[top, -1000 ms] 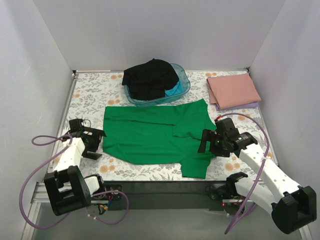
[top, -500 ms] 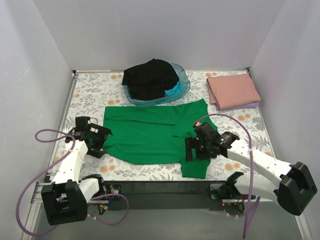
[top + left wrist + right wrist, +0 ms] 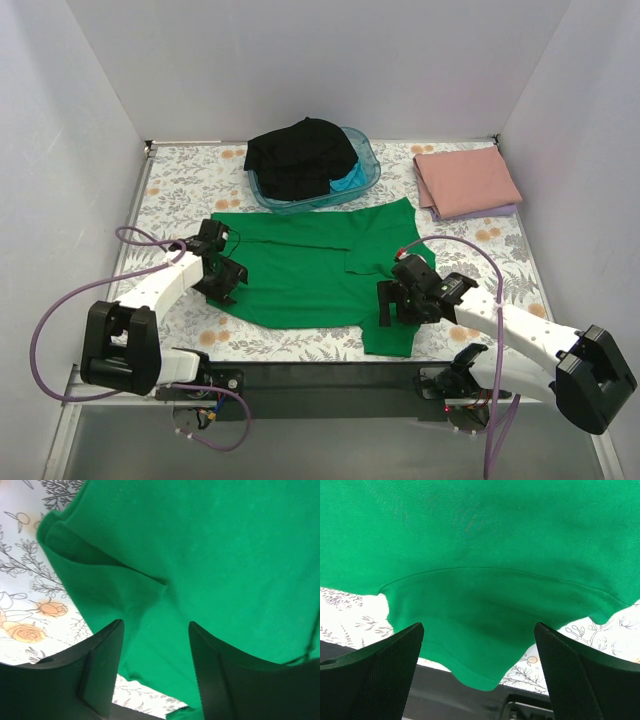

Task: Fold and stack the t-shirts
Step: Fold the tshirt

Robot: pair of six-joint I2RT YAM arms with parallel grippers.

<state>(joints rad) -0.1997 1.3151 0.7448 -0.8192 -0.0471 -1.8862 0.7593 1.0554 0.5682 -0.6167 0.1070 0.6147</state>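
The green t-shirt point(image 3: 300, 270) is spread flat at the centre of the table point(image 3: 180, 190). Its 9 o'clock edge is straddled by the left gripper point(image 3: 155, 630), whose jaws are seen part-way apart over a fold. No cloth is pinched yet. At the shirt's 4 o'clock, the sleeve is framed by the right gripper point(image 3: 479, 630), its jaws spread wide and released.

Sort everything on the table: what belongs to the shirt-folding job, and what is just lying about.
Job: green t-shirt, black t-shirt, turquoise t-shirt, pink t-shirt, lilac t-shirt beneath it.
Lying about: blue tub, floral table cover.
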